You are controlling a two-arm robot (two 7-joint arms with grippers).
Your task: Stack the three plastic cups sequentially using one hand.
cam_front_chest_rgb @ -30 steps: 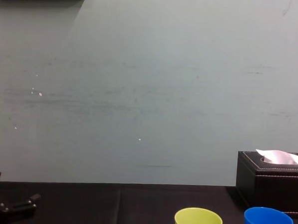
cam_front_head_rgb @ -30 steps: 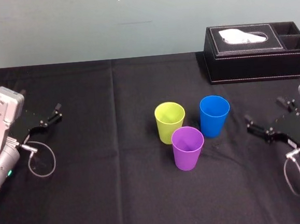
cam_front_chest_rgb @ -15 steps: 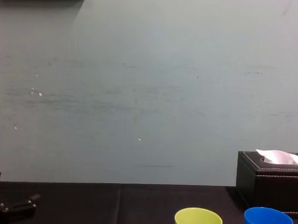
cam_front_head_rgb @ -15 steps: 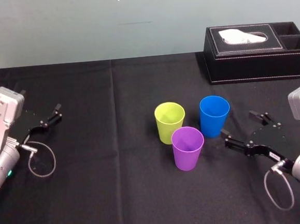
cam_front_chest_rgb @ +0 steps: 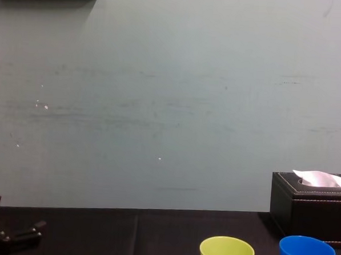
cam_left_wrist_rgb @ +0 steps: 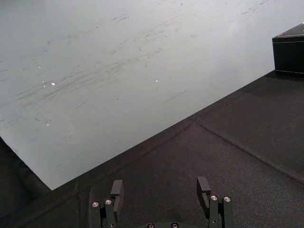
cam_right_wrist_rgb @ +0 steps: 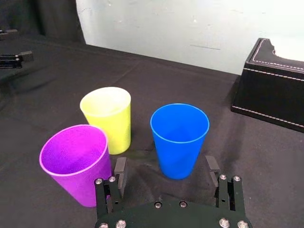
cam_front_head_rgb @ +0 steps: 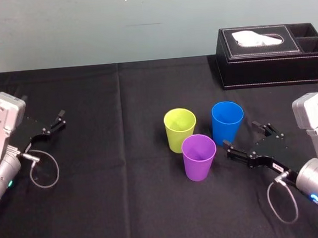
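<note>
Three cups stand upright, close together and mouth up, on the black tablecloth: yellow-green, blue and purple nearest me. My right gripper hangs open just to the right of the blue and purple cups, holding nothing. In the right wrist view the right gripper has its fingers spread, with the blue cup right ahead of the gap, the purple cup beside one finger and the yellow-green cup behind. My left gripper rests open at the far left.
A black tissue box with white tissue sits at the back right, behind the cups. The pale wall rises along the table's far edge. In the chest view the rims of the yellow-green cup and blue cup show low down.
My right gripper has travelled leftward across the table towards the blue and purple cups, staying open. The cups and the left arm have not moved.
</note>
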